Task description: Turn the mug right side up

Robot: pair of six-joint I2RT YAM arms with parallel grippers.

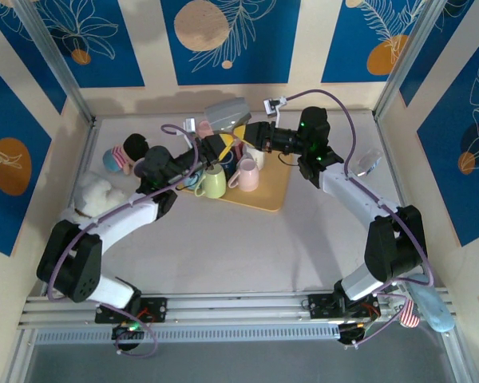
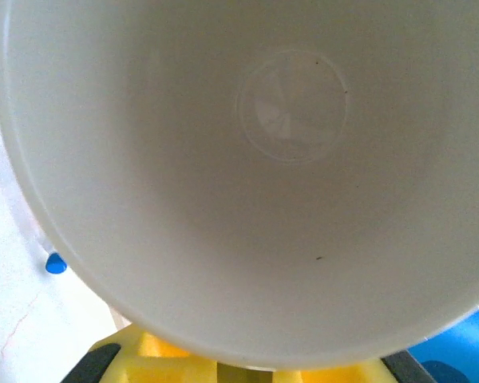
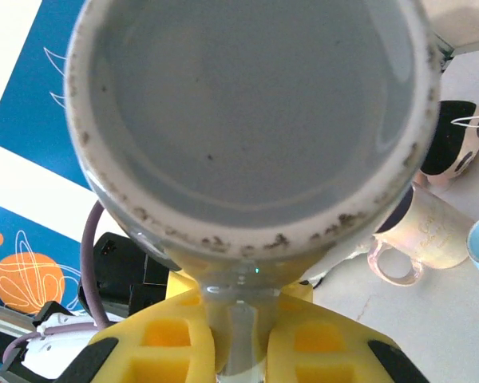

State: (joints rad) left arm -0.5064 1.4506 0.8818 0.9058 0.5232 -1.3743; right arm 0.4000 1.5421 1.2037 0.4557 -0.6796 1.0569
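The right gripper (image 3: pixel 239 345) holds the grey mug (image 1: pixel 226 113) up

A pale table (image 1: pixel 247 255) stands between blue and cream walls (image 1: pixel 104 40). The left gripper (image 2: pixel 241 369) has a pale cup interior (image 2: pixel 255 175) right before it; whether it clamps, I cannot tell. The grey mug is tipped sideways just beyond the closed right fingers, near the far side of a wooden tray (image 1: pixel 273 198). The right wrist view adds its flat grey face with a speckled ring.
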